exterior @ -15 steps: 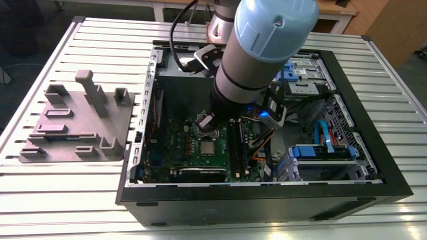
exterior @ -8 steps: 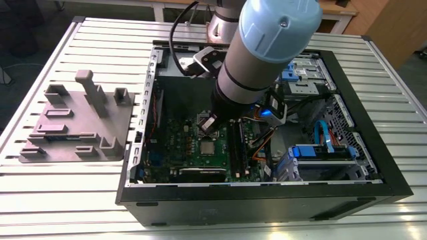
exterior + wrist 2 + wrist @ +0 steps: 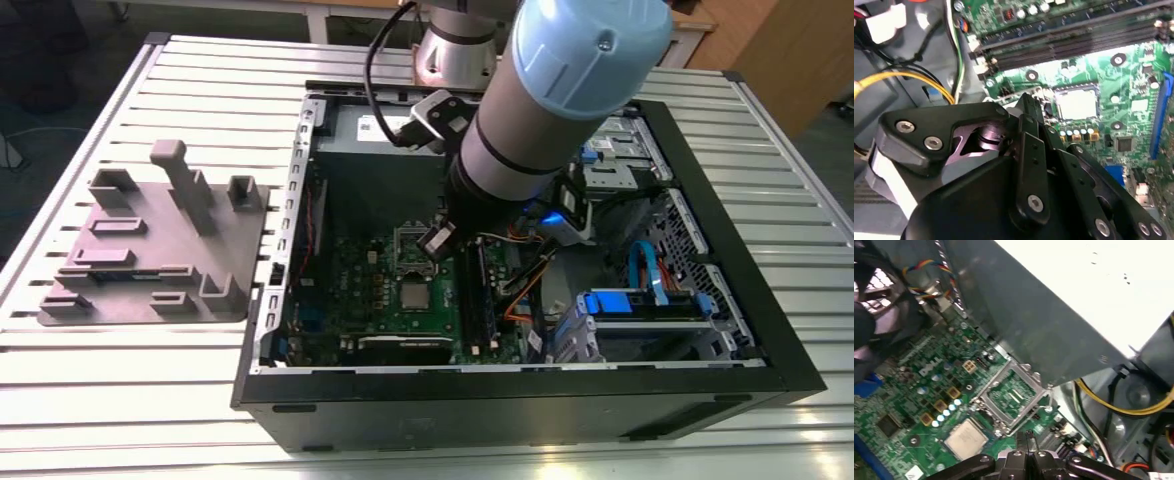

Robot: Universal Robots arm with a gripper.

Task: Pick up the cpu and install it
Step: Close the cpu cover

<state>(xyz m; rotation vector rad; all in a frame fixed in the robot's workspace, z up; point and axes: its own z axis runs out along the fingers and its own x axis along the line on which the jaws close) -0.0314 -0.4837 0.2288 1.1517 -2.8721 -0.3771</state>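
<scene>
The cpu [image 3: 416, 293] is a small silver-grey square lying flat in the socket of the green motherboard [image 3: 350, 275], inside the open computer case. It also appears in both wrist views [image 3: 1077, 104] [image 3: 966, 438]. The socket's metal frame [image 3: 1011, 395] is flipped up beside the chip. My gripper [image 3: 438, 243] hangs just above the board, by the raised frame and a short way off the cpu. Its thin black fingers [image 3: 1026, 440] are pressed together with nothing between them. The gripper's tip [image 3: 1026, 100] points at the board next to the socket.
The black case walls [image 3: 534, 395] enclose the board. Long memory slots [image 3: 1069, 42] run past the socket. Yellow cables [image 3: 909, 79] and a drive with blue cables [image 3: 641, 300] fill the exterior view's right. A grey holder tray [image 3: 147, 255] with posts stands on the slatted table at the left.
</scene>
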